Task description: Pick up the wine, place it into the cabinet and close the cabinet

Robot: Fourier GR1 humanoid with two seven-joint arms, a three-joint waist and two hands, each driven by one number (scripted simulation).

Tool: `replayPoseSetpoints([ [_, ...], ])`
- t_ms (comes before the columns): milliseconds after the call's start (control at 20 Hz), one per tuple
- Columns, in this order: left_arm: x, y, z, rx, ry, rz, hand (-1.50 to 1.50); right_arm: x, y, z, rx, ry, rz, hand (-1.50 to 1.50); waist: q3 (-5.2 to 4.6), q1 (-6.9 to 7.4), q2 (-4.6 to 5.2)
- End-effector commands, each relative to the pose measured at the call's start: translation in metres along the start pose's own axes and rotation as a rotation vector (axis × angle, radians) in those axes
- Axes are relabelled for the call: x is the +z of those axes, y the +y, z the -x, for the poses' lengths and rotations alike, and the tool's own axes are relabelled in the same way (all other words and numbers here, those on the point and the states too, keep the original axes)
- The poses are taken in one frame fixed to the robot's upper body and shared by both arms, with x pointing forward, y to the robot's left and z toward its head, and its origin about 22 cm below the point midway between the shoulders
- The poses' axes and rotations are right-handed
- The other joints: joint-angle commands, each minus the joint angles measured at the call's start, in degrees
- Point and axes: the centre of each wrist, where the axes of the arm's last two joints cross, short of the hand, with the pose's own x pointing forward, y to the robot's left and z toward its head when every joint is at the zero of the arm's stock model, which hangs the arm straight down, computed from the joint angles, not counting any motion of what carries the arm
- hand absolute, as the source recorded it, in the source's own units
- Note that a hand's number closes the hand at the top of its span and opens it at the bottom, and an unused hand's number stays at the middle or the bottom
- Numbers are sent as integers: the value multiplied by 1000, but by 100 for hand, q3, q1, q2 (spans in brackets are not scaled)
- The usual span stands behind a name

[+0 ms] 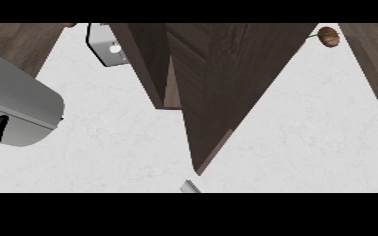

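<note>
No wine bottle shows in the head view. A dark wooden cabinet [236, 70] fills the middle, and its door [151, 65] stands open edge-on, reaching down to a point near the lower centre. A strip of the lighter inside shows between door and body. At the left edge a grey forearm [22, 110] comes in, with no hand visible on it. A thin grey sliver [190, 186] sits at the bottom centre; I cannot tell what it is. Neither black hand is in sight.
A round brown knob [329, 36] sticks out at the upper right beside another wooden panel [363, 50]. A small white and grey piece [107, 46] sits at the top left near the door. A pale speckled surface [111, 145] lies behind everything.
</note>
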Motion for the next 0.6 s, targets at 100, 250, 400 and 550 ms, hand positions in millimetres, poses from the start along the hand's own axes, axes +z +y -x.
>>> replayPoseSetpoints([
  [100,1,-10,7,-1,-1,10,-150,-70,21,-14,-50,-53,-30,150,2,74,11],
  [250,2,-3,11,13,12,-13,-150,-106,17,-24,-33,-51,2,150,3,72,6],
  [400,-13,-4,9,21,-14,-15,-150,-139,11,-34,-10,-55,22,150,7,27,17],
  [550,-5,-11,7,16,-11,-22,-150,-170,-7,-36,39,-71,75,150,12,34,12],
])
